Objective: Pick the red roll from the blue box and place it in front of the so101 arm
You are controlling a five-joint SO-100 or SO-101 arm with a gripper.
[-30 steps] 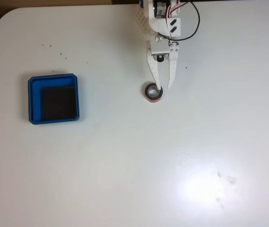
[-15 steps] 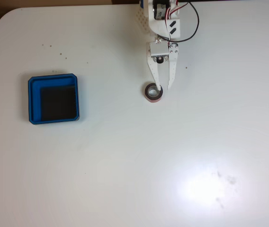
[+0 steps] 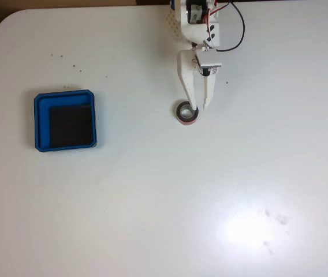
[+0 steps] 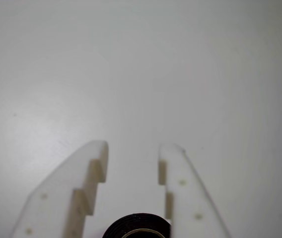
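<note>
Compared with a second ago, I am seeing the so101 arm staying at the roll in the fixed view, its wrist block turning, while the red roll and blue box are sitting where they were.

I am counting one white table, one blue box, one arm and one roll. The box is lying well apart from the roll, out at nine o'clock from it, its black floor bare. The roll is resting flat on the table just below the arm. The gripper is hanging at the roll's one o'clock edge with its two fingers spread apart, one tip over the roll's rim and the other just outside it.

The wrist view is giving me the stepped inner faces of the fingers with a gap between them, and the roll as a dark arc at six o'clock.
</note>
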